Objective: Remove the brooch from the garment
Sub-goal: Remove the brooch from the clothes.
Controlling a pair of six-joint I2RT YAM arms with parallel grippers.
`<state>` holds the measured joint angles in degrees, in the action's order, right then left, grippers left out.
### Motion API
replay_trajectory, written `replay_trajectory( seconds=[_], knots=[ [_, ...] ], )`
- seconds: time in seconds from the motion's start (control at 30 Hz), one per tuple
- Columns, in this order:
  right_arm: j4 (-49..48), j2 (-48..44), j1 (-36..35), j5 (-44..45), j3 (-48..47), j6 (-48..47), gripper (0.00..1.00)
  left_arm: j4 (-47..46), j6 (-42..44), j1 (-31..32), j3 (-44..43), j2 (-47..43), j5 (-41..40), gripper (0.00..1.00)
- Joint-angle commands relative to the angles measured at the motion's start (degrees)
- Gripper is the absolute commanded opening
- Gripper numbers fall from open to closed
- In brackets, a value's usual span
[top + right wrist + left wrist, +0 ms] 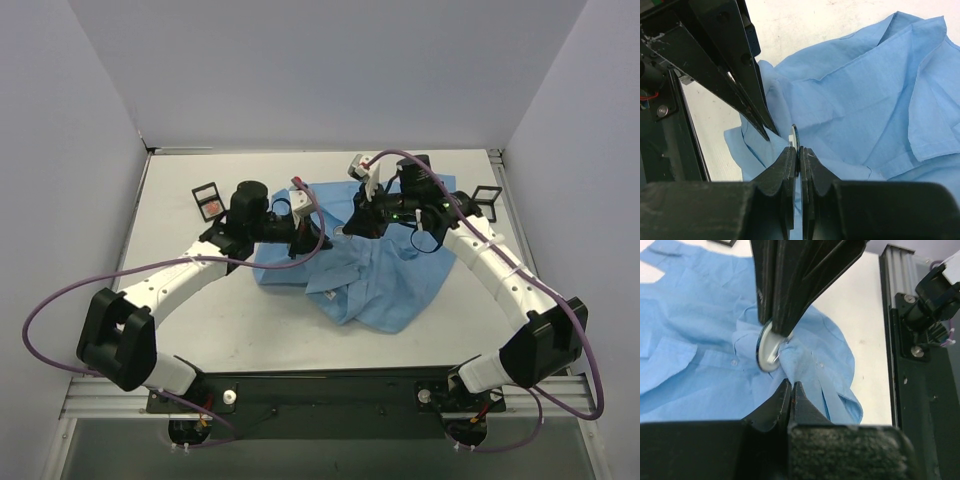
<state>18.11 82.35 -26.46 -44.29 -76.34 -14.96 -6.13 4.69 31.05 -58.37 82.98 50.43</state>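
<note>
The light blue shirt (385,285) lies crumpled in the middle of the white table (200,330), and both arms reach in to it from the two sides. The right claw (799,152) is clamped on the brooch (766,347). Its two fingers are closed on the small disc, which stands on its edge just above the cloth. In the left wrist view the disc shows a pale face with a dark rim, and a thin metal pin sits at its lower side against the cloth. I cannot tell if the pin is in the cloth. In the right wrist view the disc is only a thin line between the fingertips. The left claw (791,389) has its fingers together on a raised fold of the shirt, just beside the brooch. One black frame (205,200) stands at the far left and another frame (487,197) at the far right, both apart from the shirt.
</note>
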Motion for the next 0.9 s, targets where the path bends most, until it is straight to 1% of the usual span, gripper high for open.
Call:
replay_trajectory(
  seconds=[0.0, 0.13, 0.37, 0.47, 0.5, 0.53, 0.7, 0.73, 0.83, 0.87],
  knots=[
    [4.90, -1.31, 0.44, -0.88, -3.29, -3.49, 0.00, 9.37, 6.38, -0.90, -5.00, -3.09, -4.37, 0.00],
    [7.29, -1.84, 0.44, -1.76, -3.56, -5.16, 0.00, 10.79, 8.58, -2.04, -4.74, -4.66, -7.63, 0.00],
    [9.75, -1.58, -0.35, -2.11, -3.82, -5.96, 0.00, 11.58, 9.64, -2.66, -4.74, -5.28, -12.72, 0.00],
    [10.80, -1.40, -0.61, -2.55, -3.91, -6.13, 0.00, 11.06, 9.55, -2.75, -4.04, -5.37, -12.39, 0.00],
    [11.16, -1.22, -0.61, -2.99, -3.82, -6.05, 0.00, 10.53, 9.38, -2.92, -3.34, -5.72, -11.51, 0.15],
    [11.42, -1.14, -0.61, -3.34, -3.82, -6.04, 0.00, 9.39, 8.59, -3.01, -3.07, -5.99, -9.67, 0.22],
    [13.44, 0.71, -0.61, -4.75, -4.26, -6.04, 0.00, 8.86, 6.83, -3.63, -4.03, -6.25, -4.21, 0.41],
    [13.53, 0.88, -0.70, -5.01, -4.09, -6.04, 0.00, 8.86, 6.30, -3.63, -4.38, -6.16, -3.16, 0.51],
    [13.71, 1.06, -0.61, -5.63, -3.82, -6.22, 0.00, 9.03, 5.77, -3.71, -5.00, -5.81, -0.53, 0.60],
    [13.71, 1.32, -0.61, -5.72, -3.82, -6.22, 0.00, 9.03, 5.51, -3.71, -5.44, -5.81, 0.18, 0.65]
  ],
)
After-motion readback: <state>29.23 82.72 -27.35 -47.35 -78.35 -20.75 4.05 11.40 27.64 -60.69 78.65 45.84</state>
